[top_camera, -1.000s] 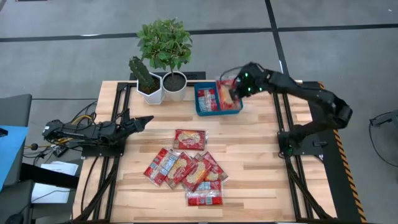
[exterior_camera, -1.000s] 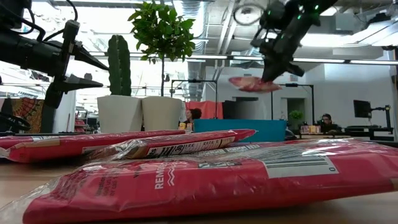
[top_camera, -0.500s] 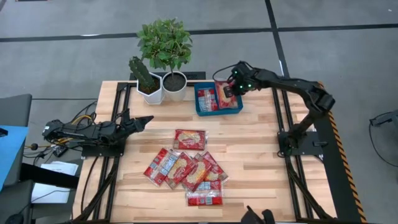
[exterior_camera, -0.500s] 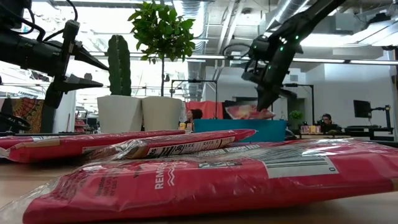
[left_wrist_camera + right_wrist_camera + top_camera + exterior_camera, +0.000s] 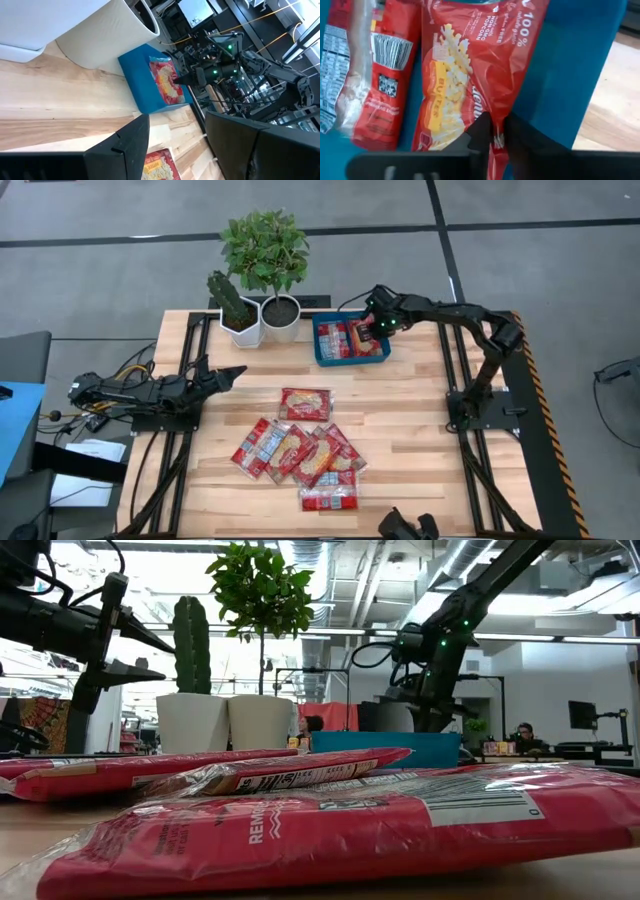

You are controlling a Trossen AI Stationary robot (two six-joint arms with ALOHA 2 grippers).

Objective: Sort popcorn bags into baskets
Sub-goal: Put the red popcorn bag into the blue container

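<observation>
In the high view my right gripper (image 5: pixel 372 330) reaches down into the blue basket (image 5: pixel 350 361) at the table's far side, fingers at the end of a red popcorn bag (image 5: pixel 465 65). A second bag (image 5: pixel 375 75) lies beside it in the basket. Several more popcorn bags (image 5: pixel 300 452) lie flat in a heap on the table's near middle, and one (image 5: pixel 305 403) lies apart, just beyond the heap. My left gripper (image 5: pixel 232 372) waits open and level at the table's left. My right gripper has the bag's crumpled far end (image 5: pixel 495 120) between its two fingers, with only a narrow gap left between them. The fingers come steeply from above, slanting in from the far right. The bag is tilted in the basket, its held end still raised, its creases running toward the fingers.
Two white pots, one with a cactus (image 5: pixel 238 320) and one with a leafy plant (image 5: pixel 281 315), stand just left of the basket at the far edge. Bare wood lies between the basket and the heap. People sit in the room beyond the table.
My right gripper has come down and a little toward the table's left with the bag. The bag hung clear above the basket a second ago, then dipped to its rim, and now lies inside it.
</observation>
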